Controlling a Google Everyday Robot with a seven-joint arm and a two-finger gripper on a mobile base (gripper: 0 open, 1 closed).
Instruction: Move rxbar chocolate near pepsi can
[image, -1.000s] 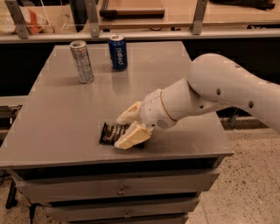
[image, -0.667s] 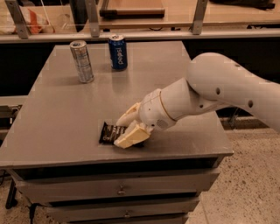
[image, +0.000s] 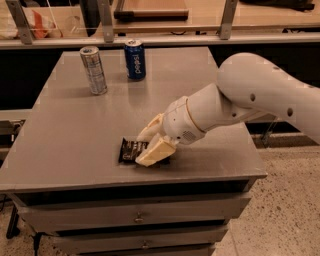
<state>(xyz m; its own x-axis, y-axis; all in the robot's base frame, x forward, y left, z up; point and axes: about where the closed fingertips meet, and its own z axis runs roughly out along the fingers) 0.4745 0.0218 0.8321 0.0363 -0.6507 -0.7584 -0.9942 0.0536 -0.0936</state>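
Observation:
The rxbar chocolate (image: 131, 150), a flat dark wrapped bar, lies on the grey table (image: 75, 130) near its front edge. My gripper (image: 151, 142) is down on the bar's right end, one cream finger on each side, closed against it. The bar still rests on the table and its right part is hidden by the fingers. The pepsi can (image: 135, 59), short and dark blue, stands upright at the back of the table, well away from the bar.
A taller slim silver can (image: 94, 70) stands to the left of the pepsi can. A counter with railing posts runs behind the table. Drawers sit below the table front. My white arm reaches in from the right.
The gripper and bar have moved slightly to the right; the fingers have drawn slightly closer around the bar.

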